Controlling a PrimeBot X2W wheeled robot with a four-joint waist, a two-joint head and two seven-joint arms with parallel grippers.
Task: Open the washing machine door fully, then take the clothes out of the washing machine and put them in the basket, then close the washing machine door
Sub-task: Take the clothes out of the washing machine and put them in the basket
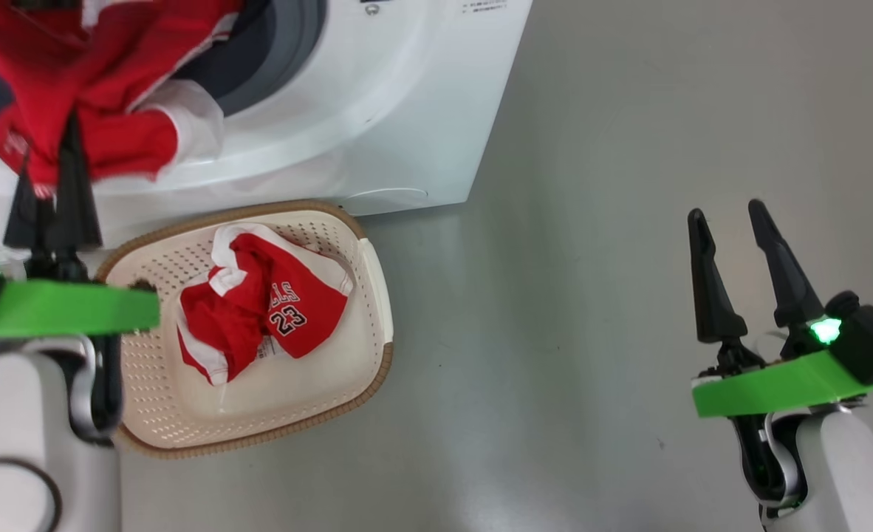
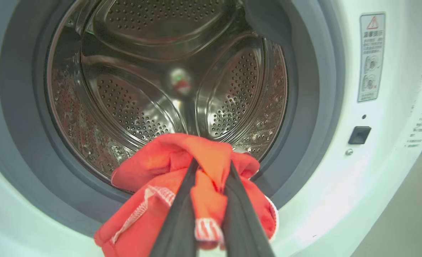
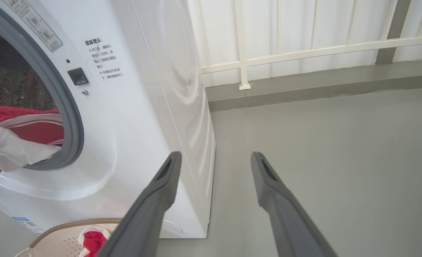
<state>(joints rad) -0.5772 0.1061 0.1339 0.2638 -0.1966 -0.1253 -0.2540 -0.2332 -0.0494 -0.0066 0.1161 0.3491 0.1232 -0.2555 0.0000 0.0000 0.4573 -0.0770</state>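
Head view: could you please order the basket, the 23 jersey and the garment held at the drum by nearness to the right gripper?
1. basket, lower left.
2. 23 jersey, inside the basket.
3. held garment, upper left.

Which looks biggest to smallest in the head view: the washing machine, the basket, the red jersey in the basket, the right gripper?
1. washing machine, though cut off by the frame
2. basket
3. red jersey
4. right gripper, open. It sits nearer the camera, so its place against the jersey is by look only.
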